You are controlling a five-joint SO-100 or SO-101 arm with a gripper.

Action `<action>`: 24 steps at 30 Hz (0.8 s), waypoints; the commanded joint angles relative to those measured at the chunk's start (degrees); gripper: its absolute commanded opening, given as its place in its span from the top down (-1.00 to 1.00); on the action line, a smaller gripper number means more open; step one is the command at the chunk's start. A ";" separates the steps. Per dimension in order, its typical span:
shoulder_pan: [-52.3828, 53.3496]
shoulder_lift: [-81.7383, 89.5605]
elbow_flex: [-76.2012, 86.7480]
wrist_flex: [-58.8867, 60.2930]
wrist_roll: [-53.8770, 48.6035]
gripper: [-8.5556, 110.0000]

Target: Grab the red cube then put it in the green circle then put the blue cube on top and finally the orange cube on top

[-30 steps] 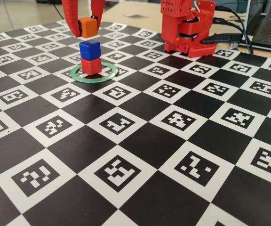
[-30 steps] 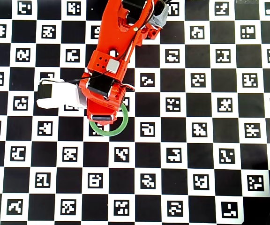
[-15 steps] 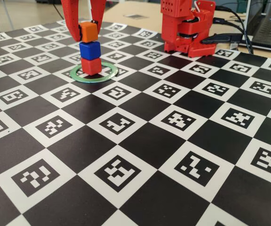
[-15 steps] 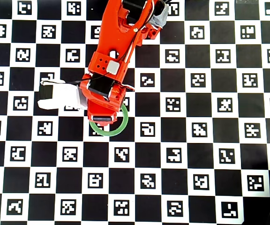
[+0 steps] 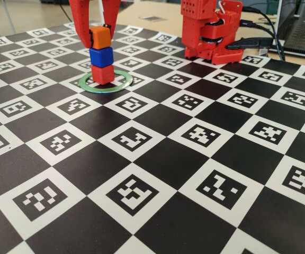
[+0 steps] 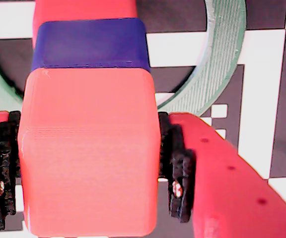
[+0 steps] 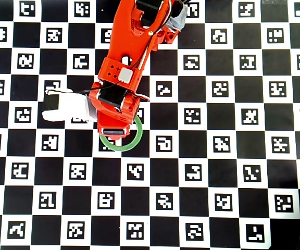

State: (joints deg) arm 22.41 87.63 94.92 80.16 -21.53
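Fixed view: red cube (image 5: 102, 74) sat inside the green circle (image 5: 122, 83) on the checkered bench (image 5: 158, 174), blue cube (image 5: 101, 56) stacked on it, orange cube (image 5: 100, 38) on top. Fingers (image 5: 84, 32) came down from above and bracketed the orange cube on both sides, closed to its width. Stack looked straight, a touch offset from the circle's middle.

Wrist view: orange cube (image 6: 89, 153) filled the frame, black pads (image 6: 178, 166) pressed to its left and right faces, so gripped at mid-height. Blue cube (image 6: 91, 45) directly below, a sliver of red cube (image 6: 83, 10) beneath that, green circle (image 6: 221, 59) curving round.

Overhead view: arm (image 7: 123, 78) covered the stack completely; only an arc of the green circle (image 7: 130, 146) showed.

Judged light, stiff, smooth plastic: flat opposite faces were the right hold, gentle squeeze enough. Rounded edges and slick sides meant a sideways nudge on release could topple the tower.
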 commanded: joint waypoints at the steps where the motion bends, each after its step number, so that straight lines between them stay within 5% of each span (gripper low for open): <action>1: -0.35 2.02 -0.79 -0.53 -0.09 0.80; 7: -0.26 2.02 -0.18 -0.88 0.26 0.77; 24: 0.18 4.39 0.09 0.35 -1.05 0.15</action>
State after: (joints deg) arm 22.41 87.63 95.80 80.16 -21.97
